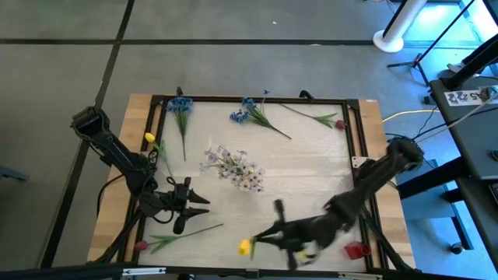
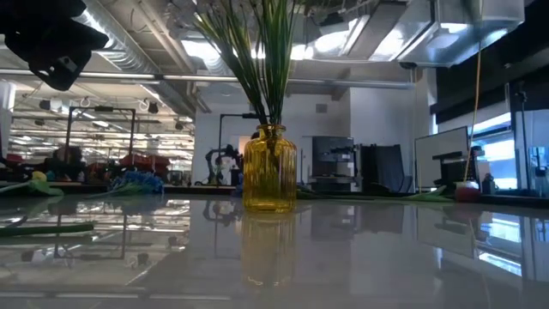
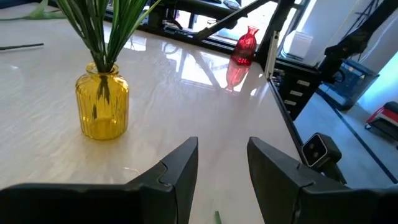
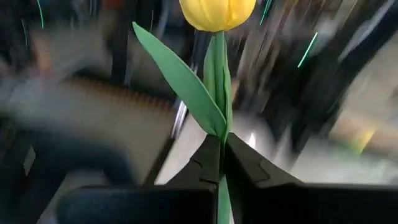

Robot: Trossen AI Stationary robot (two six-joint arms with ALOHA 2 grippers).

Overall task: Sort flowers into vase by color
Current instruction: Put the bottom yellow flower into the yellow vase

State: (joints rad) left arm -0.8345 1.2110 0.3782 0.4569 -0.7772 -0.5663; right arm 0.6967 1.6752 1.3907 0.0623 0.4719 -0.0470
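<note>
My right gripper (image 1: 263, 236) hangs above the table's near edge, shut on a yellow tulip-like flower (image 4: 217, 11) whose head (image 1: 246, 247) shows past the fingers. My left gripper (image 1: 189, 204) waits open at the near left with nothing between its fingers (image 3: 222, 168). In the table's middle a yellow glass vase (image 2: 269, 168) stands upright, holding green stems with white-lavender heads (image 1: 233, 167). Lying flat on the table are two blue flowers (image 1: 180, 103) (image 1: 243, 113), a red-pink one (image 1: 339, 123), a yellow one (image 1: 150, 138) and a red one (image 1: 142, 245). My right gripper pinches the yellow flower's green stem (image 4: 221, 144) between its two fingertips, just below where a long leaf (image 4: 180, 78) branches off. The fingers lie across the stem. The flower is lifted clear of the table, its head pointing away from the fingers.
A small red vase (image 1: 356, 250) stands at the near right corner. A black frame (image 1: 257, 99) rims the wooden table. Cables and equipment stands lie beyond the table's right edge.
</note>
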